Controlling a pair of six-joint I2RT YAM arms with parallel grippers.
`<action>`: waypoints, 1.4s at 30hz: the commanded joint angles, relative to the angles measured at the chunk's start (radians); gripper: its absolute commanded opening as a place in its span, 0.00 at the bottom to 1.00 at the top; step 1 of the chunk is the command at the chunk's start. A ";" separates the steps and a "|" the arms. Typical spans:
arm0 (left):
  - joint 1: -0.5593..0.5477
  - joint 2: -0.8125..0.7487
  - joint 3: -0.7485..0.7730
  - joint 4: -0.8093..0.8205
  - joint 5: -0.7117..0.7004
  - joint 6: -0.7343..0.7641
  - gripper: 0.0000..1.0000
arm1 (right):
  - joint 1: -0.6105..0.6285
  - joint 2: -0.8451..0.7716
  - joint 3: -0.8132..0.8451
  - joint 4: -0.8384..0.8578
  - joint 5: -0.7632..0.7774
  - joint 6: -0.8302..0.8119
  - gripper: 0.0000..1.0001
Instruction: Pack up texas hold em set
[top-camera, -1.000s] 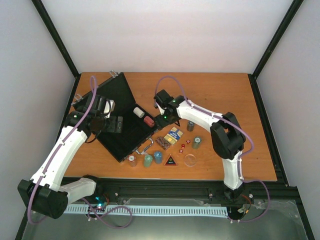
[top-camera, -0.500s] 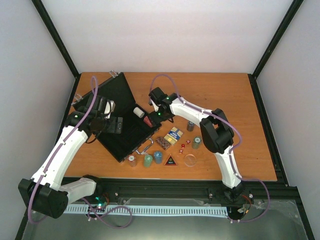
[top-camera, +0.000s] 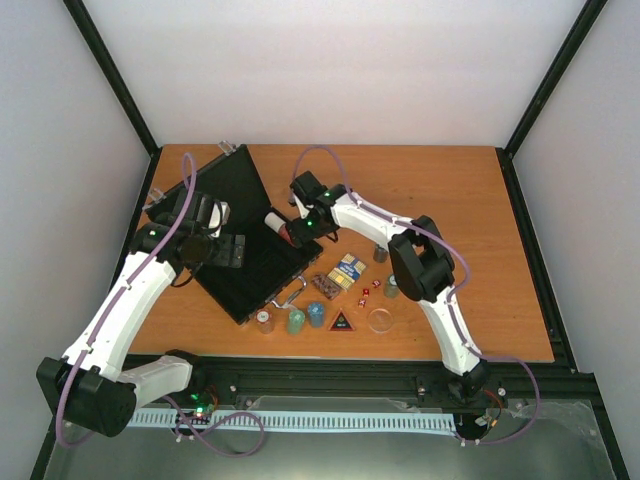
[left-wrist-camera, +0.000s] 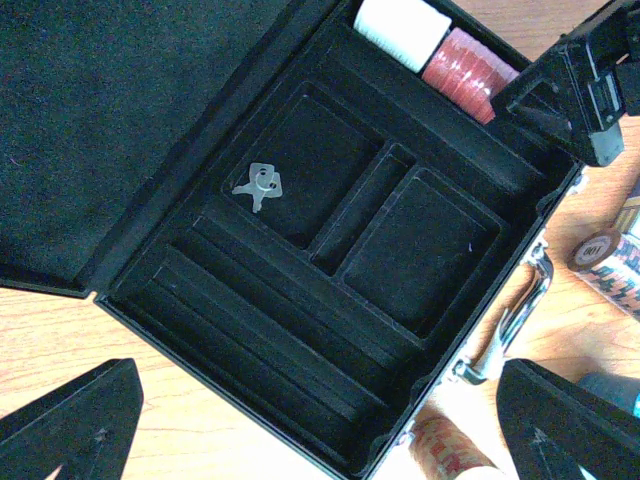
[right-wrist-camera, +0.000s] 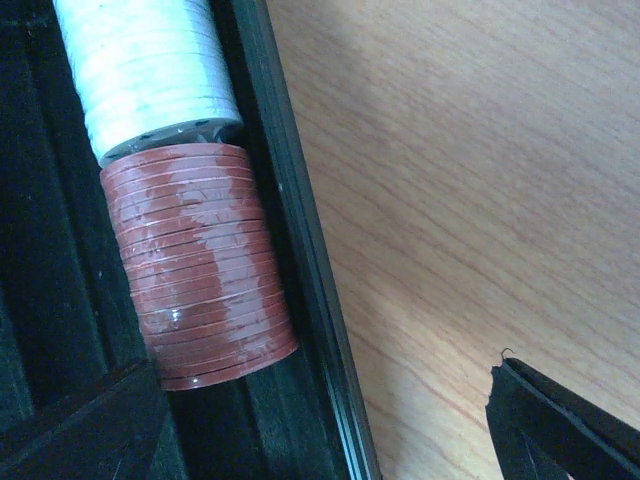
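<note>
The case (top-camera: 258, 270) lies open on the table (top-camera: 500, 200) toward 9 o'clock, with a white chip stack (right-wrist-camera: 145, 70) and a red chip stack (right-wrist-camera: 200, 270) end to end in the slot along its 2 o'clock side. The right gripper (right-wrist-camera: 320, 385) hangs over that side, spread wide and holding nothing, and the left gripper (left-wrist-camera: 318, 370) hangs above the tray, also wide apart and empty. Other chip stacks (top-camera: 296, 321), card decks (top-camera: 348, 270), red dice (top-camera: 365, 292), the black triangle (top-camera: 341, 321) and the clear disc (top-camera: 380, 320) sit on the table at about 4 o'clock from the case.
</note>
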 joint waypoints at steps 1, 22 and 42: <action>-0.005 -0.013 0.012 0.006 0.004 0.009 1.00 | -0.004 0.056 0.062 0.037 0.026 0.022 0.89; -0.005 -0.017 0.038 0.003 -0.018 0.004 1.00 | -0.078 -0.258 -0.106 -0.136 0.236 0.052 1.00; -0.005 0.013 0.036 0.012 -0.015 -0.003 1.00 | -0.188 -0.392 -0.461 -0.153 0.264 0.088 0.91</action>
